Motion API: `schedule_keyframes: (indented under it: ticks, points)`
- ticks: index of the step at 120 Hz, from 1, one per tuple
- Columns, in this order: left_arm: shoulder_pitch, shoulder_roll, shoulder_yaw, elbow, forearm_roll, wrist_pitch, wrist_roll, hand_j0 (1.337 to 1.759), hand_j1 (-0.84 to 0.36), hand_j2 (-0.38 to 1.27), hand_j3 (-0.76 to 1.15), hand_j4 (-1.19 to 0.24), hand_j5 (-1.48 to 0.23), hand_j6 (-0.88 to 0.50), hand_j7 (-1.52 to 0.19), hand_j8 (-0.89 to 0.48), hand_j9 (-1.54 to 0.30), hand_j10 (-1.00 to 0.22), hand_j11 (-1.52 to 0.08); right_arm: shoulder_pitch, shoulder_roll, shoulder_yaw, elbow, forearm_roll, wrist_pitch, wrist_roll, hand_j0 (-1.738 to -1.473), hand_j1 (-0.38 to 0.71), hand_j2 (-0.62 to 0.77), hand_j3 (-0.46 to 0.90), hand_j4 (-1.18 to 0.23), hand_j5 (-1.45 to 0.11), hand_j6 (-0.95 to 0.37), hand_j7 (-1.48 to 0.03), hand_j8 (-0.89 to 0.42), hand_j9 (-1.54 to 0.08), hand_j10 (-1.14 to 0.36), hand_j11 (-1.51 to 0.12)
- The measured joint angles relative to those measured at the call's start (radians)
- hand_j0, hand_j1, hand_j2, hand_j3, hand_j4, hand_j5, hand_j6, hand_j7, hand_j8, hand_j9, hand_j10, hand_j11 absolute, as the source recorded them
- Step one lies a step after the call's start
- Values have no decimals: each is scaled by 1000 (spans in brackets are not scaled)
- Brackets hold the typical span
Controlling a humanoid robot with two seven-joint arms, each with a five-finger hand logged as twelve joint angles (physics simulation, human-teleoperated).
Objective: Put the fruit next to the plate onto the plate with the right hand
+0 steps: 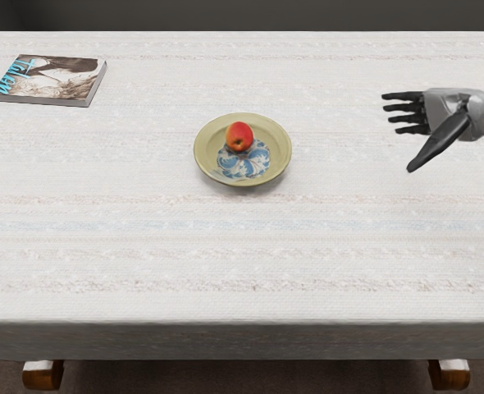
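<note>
A red-and-yellow apple (239,136) rests on the yellowish plate (271,135) with a blue pattern, near the middle of the table. My right hand (413,127) hovers far to the right of the plate, its dark fingers spread and pointing left, holding nothing. A wide stretch of tablecloth lies between the hand and the plate. The left arm does not show.
A magazine (50,80) lies flat at the table's far left corner. The pale tablecloth (242,263) covers the whole table, whose front edge runs along the bottom with wooden feet below.
</note>
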Motion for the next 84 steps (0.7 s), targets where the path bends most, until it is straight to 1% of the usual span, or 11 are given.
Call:
schedule_keyframes:
  ticks: [18, 44, 56, 64, 84]
  points:
    - [2, 0, 2, 1, 0, 1, 1, 1658, 333, 3, 0, -14, -18, -15, -18, -14, -18, -14, -18, 1, 4, 26, -17, 57, 2, 0, -1658, -349, 1, 0, -1, -1, -1, -1, -1, -1, -1, -1]
    - [15, 0, 3, 1, 0, 2, 1, 1658, 333, 3, 0, -14, -18, -15, -18, -15, -18, -14, -18, 0, 8, 23, -19, 64, 3, 0, -1658, -349, 1, 0, -1, 0, -1, 0, 0, 0, 0, 0]
    - [14, 0, 3, 1, -1, 3, 1, 1658, 333, 3, 0, -14, -18, -14, -18, -14, -18, -14, -18, 6, 20, 2, -15, 18, 3, 0, -1658, -349, 1, 0, 0, 0, 0, 0, 0, 0, 0, 0]
    - [14, 0, 3, 2, -1, 3, 1, 1658, 333, 3, 0, -14, -18, -14, -18, -14, -18, -14, -18, 28, 34, -37, -13, -11, 3, 0, -1658, -349, 1, 0, 0, 0, 0, 0, 0, 0, 0, 0]
    - [22, 0, 4, 2, 0, 3, 1, 1658, 333, 3, 0, -14, -18, -15, -18, -14, -18, -14, -18, 63, 48, -87, -12, -34, 3, 0, -1658, -349, 1, 0, -1, 0, -1, 0, -1, 0, 0, 0]
